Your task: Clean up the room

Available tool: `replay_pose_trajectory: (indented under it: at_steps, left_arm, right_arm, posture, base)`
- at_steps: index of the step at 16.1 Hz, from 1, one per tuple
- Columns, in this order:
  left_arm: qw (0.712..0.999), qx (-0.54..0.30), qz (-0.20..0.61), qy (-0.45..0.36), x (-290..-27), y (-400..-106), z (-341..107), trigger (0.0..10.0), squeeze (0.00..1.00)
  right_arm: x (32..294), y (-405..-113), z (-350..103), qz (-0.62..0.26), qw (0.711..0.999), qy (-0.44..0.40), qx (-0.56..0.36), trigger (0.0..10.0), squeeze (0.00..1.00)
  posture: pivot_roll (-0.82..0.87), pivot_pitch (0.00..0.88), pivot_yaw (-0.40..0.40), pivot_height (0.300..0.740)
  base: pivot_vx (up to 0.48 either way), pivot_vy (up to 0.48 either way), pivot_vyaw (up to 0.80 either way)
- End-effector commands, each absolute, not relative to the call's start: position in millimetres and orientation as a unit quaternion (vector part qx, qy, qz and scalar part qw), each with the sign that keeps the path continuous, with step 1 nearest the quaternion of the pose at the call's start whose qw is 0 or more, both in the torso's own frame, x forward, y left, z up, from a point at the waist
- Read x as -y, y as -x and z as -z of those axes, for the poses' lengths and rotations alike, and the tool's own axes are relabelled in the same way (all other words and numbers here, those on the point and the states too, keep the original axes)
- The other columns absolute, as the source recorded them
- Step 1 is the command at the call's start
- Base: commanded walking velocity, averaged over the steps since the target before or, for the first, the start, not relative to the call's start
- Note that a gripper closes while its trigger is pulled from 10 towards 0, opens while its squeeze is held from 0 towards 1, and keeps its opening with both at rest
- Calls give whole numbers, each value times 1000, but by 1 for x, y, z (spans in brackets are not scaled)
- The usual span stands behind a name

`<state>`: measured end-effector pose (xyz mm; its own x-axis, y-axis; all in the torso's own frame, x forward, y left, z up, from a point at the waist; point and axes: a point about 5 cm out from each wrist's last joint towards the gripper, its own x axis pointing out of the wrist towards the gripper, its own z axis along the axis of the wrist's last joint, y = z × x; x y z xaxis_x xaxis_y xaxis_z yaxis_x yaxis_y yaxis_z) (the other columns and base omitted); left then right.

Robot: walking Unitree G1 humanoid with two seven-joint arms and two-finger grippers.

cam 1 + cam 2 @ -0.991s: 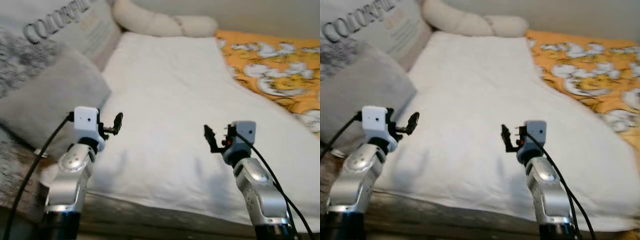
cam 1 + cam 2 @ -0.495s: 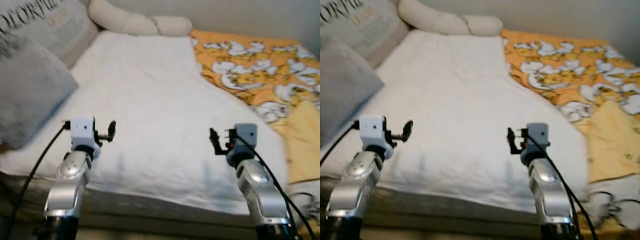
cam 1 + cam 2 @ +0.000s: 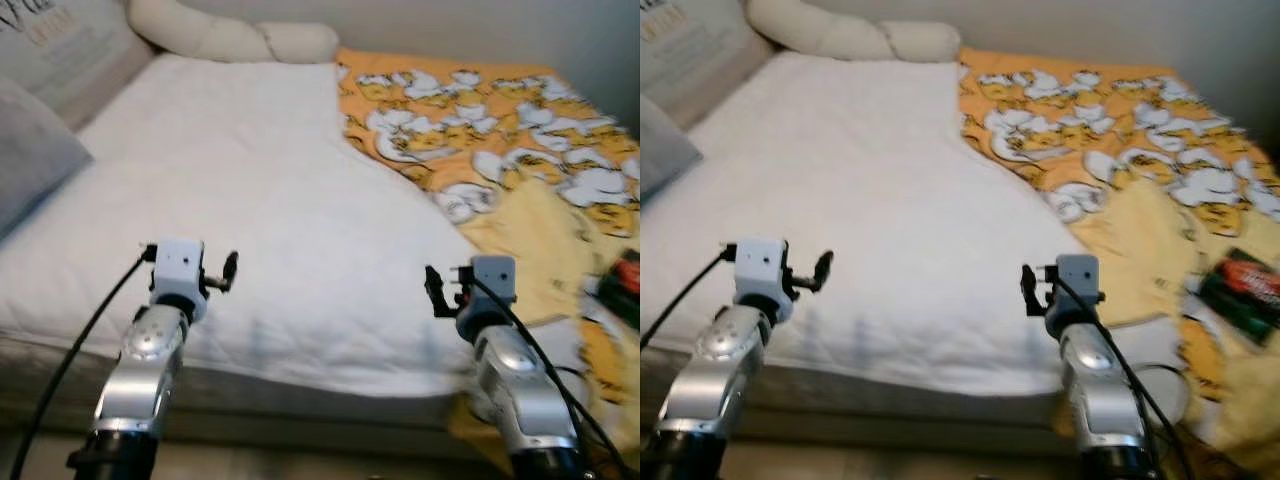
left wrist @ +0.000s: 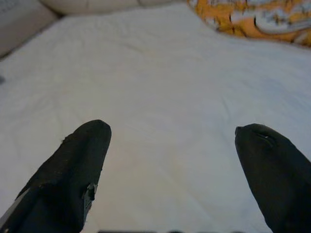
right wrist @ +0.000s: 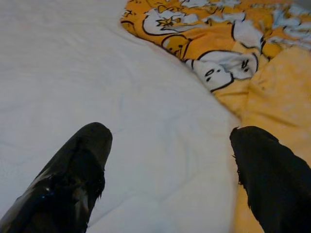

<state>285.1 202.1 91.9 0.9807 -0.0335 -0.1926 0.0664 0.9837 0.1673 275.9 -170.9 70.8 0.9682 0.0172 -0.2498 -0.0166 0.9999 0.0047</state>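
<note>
A bed with a white sheet [image 3: 250, 180] lies before me. Its right half is covered by a rumpled orange blanket [image 3: 470, 110] printed with white and yellow cartoon figures. A plain yellow cloth [image 3: 530, 240] lies bunched at the blanket's near edge. A red and dark packet [image 3: 1240, 285] rests on the bedding at the far right. My left gripper [image 3: 228, 270] hovers over the sheet's near edge, open and empty, its fingers [image 4: 87, 145] spread wide. My right gripper [image 3: 432, 290] is open and empty near the sheet's front right corner, beside the yellow cloth [image 5: 272, 87].
A long cream bolster [image 3: 230, 38] lies across the head of the bed. A grey pillow [image 3: 30, 150] and a printed cushion [image 3: 50, 40] sit at the far left. The mattress's front edge [image 3: 300, 400] runs just below both grippers.
The camera has swung right: the pillows slid off to the left, and the yellow cloth and the packet came into view. Both arms have shifted and come down a little.
</note>
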Motion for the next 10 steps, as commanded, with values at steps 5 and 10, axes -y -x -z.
replay_pose_trajectory:
  at_steps: [5,10]
  left_arm:
    - [992,-81,17,-91,-203,-296,-101,10000,1000]
    - [992,-81,17,-95,-200,-301,-102,10000,1000]
  right_arm:
    - [166,-287,-79,-23,993,-29,-111,10000,0]
    - [167,-291,-78,-24,992,-16,-120,10000,0]
  posture:
    - [-32,0,-10,740]
    - [-33,0,-11,740]
  base:
    - [0,-431,0]
    - [0,-431,0]
